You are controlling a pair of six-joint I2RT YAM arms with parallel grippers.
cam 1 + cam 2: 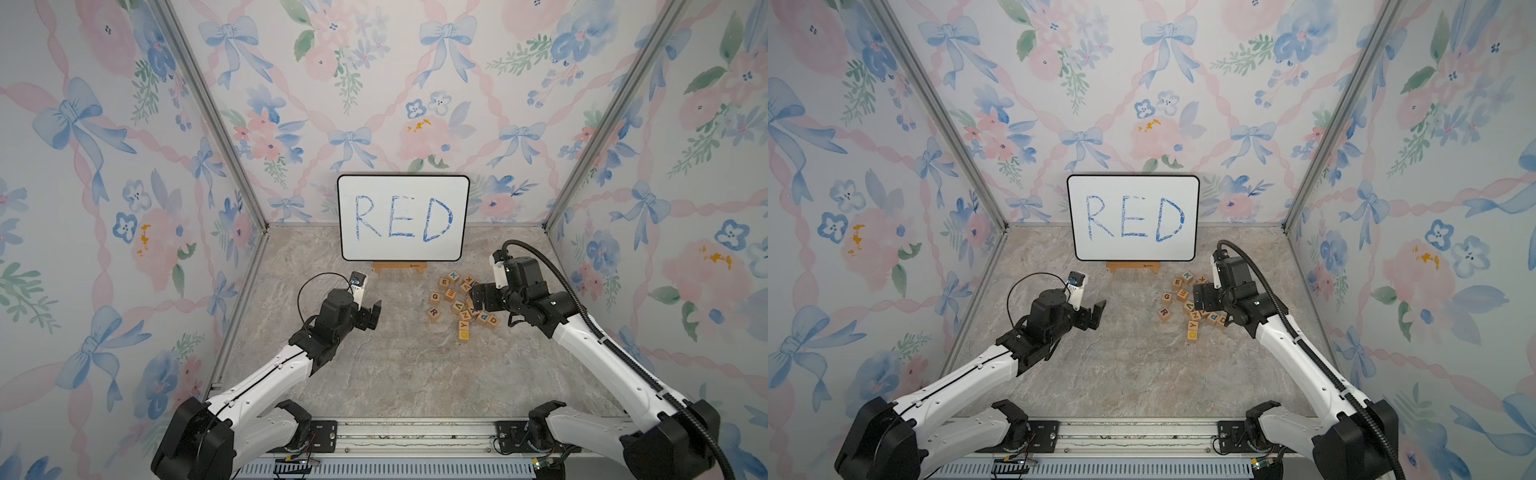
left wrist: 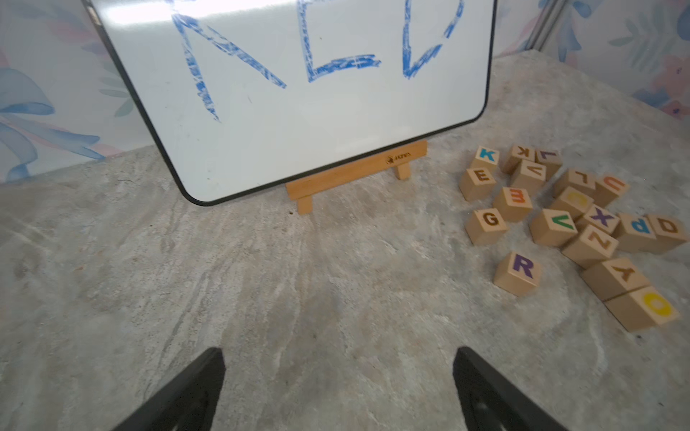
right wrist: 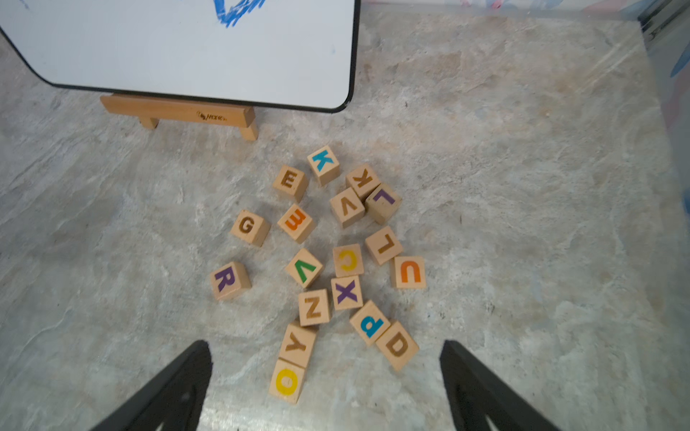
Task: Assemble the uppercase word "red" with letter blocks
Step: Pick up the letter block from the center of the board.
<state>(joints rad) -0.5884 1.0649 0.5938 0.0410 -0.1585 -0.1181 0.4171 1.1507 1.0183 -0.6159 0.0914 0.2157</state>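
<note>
A: Both jaws spread wide, nothing held. Left gripper is over bare floor, right gripper above the blocks.
B: Where are ours?
A: In front of the board, toward the right. R stands apart, on the left arm's side. Orange E is near G; D touches P.
B: First pick?
A: Probably R, its sides are clear. Square the jaws to its flat faces, then drop straight down.
B: Heading?
A: Cubes, no long axis. Letters face up; R and D skewed, E sideways to the board's writing.

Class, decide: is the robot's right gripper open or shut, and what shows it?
Open. In the right wrist view, the right gripper has its black fingers spread wide apart, with nothing gripped between them.
</note>
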